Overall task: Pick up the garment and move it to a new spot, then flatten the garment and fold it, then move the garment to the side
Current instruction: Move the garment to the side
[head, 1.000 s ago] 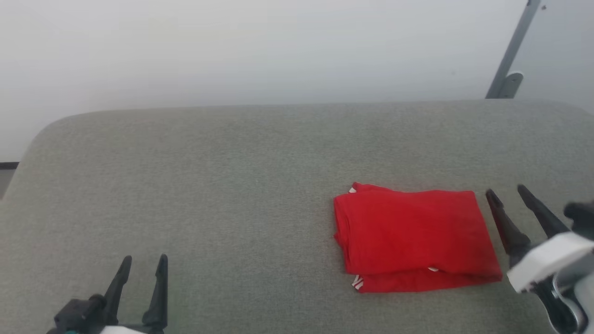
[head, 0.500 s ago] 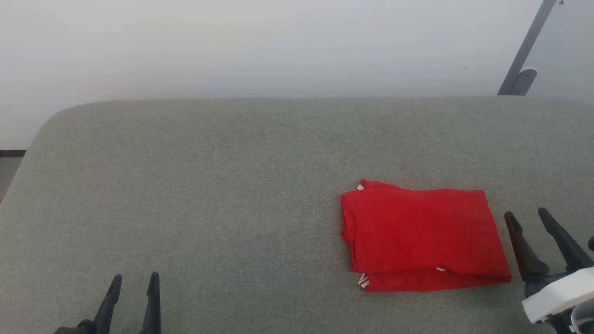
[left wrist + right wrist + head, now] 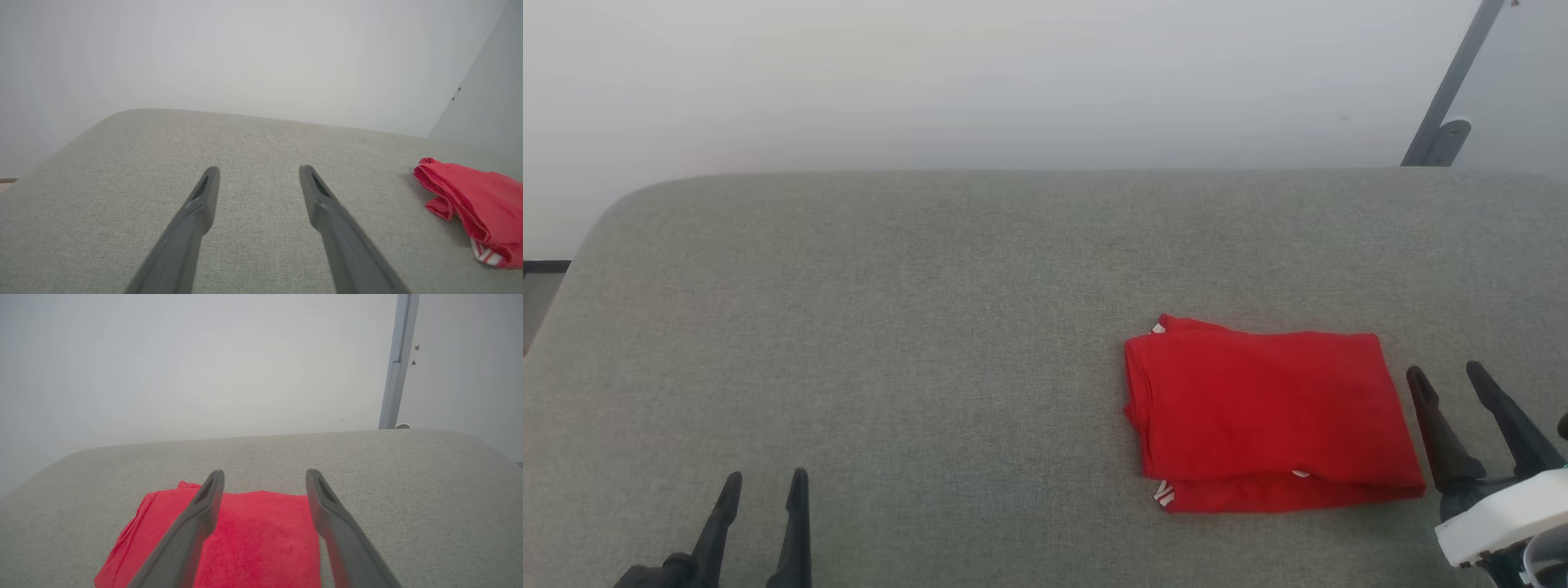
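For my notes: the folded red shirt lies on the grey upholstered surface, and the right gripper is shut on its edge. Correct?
No. The right gripper is open, beside the folded red shirt without gripping it; the head view shows this.

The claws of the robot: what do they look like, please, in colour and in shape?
The left claw and the right claw each have two long, dark grey fingers that taper to narrow tips, with a slot near each tip. Behind the right claw sits a white wrist housing over black parts.
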Robot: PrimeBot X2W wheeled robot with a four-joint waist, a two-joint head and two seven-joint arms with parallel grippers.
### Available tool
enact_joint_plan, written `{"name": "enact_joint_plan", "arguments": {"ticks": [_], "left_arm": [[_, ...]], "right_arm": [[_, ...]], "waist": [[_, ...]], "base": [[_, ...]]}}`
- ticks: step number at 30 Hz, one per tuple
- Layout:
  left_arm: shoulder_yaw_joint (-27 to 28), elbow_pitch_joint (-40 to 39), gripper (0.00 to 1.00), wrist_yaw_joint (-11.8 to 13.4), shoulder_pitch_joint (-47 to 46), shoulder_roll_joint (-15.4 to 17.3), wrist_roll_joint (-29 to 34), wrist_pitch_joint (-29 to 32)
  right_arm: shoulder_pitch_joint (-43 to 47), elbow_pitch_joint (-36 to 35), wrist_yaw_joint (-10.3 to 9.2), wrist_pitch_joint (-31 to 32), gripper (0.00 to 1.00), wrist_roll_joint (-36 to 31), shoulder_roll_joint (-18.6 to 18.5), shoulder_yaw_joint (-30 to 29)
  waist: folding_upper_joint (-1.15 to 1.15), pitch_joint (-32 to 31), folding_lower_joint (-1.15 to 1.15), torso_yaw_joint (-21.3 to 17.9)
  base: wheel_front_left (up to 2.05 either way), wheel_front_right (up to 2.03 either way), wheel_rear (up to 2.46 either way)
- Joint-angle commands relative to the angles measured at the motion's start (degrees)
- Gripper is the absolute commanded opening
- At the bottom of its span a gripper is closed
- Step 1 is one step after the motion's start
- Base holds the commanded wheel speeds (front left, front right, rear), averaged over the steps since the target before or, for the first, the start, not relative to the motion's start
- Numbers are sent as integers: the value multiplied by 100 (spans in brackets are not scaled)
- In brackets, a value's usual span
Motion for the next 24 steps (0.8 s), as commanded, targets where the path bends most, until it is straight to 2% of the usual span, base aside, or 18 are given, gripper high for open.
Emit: {"name": "enact_joint_plan", "arguments": {"ticks": [1,6,10,16,20,24], "left_arm": [[-7,-28,100,-10,-71,-16,41,-23],[-71,-127,100,-10,-170,-32,53,-23],[-166,-215,100,-10,-308,-37,35,-23],[-526,-171,100,-10,-806,26,48,-23],[-751,-60,100,-10,-1271,90,-4,-23],[-955,42,100,-10,-1673,132,-28,-23]], "right_arm": [[50,-25,1,29,100,-14,28,-19],[-112,-64,1,276,100,17,-33,-120],[-467,33,0,1065,100,-45,-307,-78],[-1248,298,1,3030,100,110,-912,273],[-1784,524,1,4206,100,576,-1052,387],[-2235,738,-1,5056,100,784,-1206,622]], "waist": [[0,7,0,8],[0,85,0,25],[0,261,0,7],[0,682,0,69],[0,1008,0,165],[0,1306,0,229]], "base": [[0,0,0],[0,0,0],[0,0,0],[0,0,0],[0,0,0],[0,0,0]]}}
